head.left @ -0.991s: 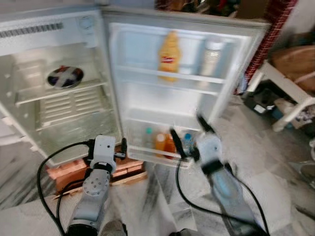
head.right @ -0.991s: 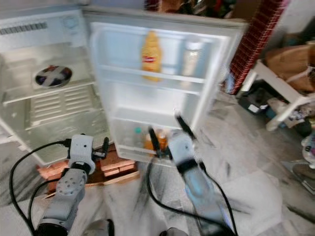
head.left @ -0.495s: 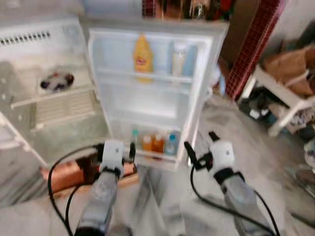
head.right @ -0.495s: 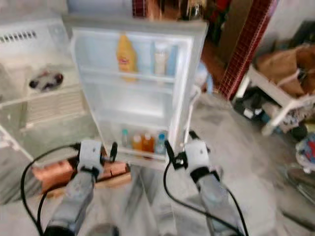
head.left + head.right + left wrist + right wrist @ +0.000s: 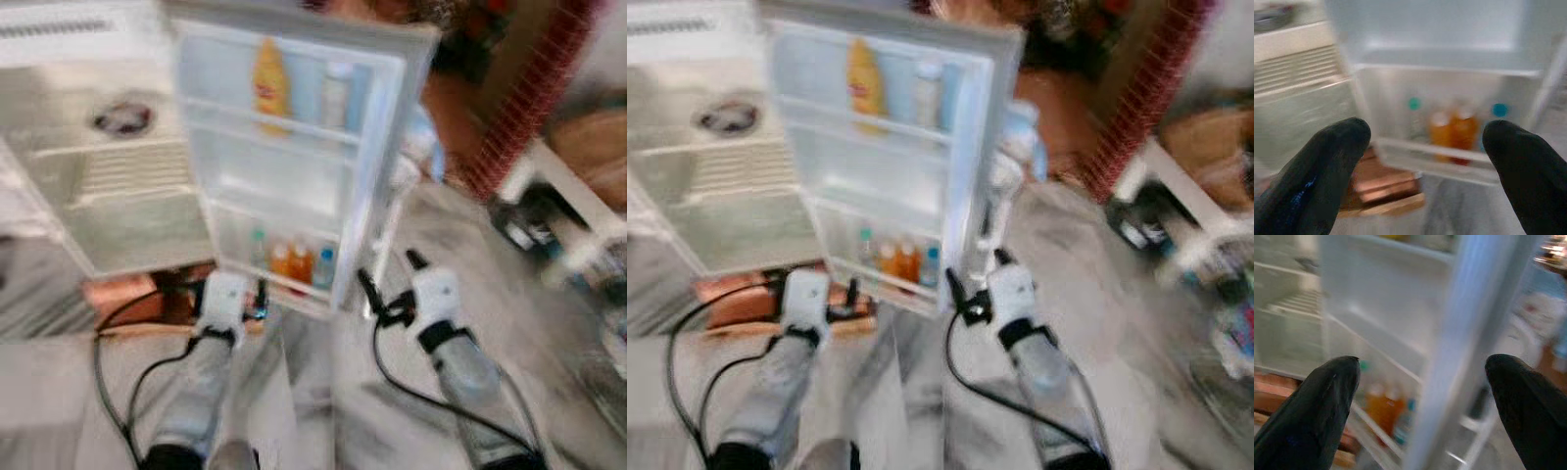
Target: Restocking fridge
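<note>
While both grippers hang spread wide and hold nothing, the left gripper (image 5: 1422,161) faces the small bottles (image 5: 1452,128) in the door's bottom rack straight ahead, and the right gripper (image 5: 1420,396) has the fridge door (image 5: 1469,333) edge between its fingers' line (blurred). Steadying the walk before any reach seems wise.

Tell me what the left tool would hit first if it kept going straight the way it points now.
Probably the front rail of the lowest door bin on the open fridge door, with the two orange bottles just behind it. The left tool is open and empty; blur leaves the depth uncertain.
</note>
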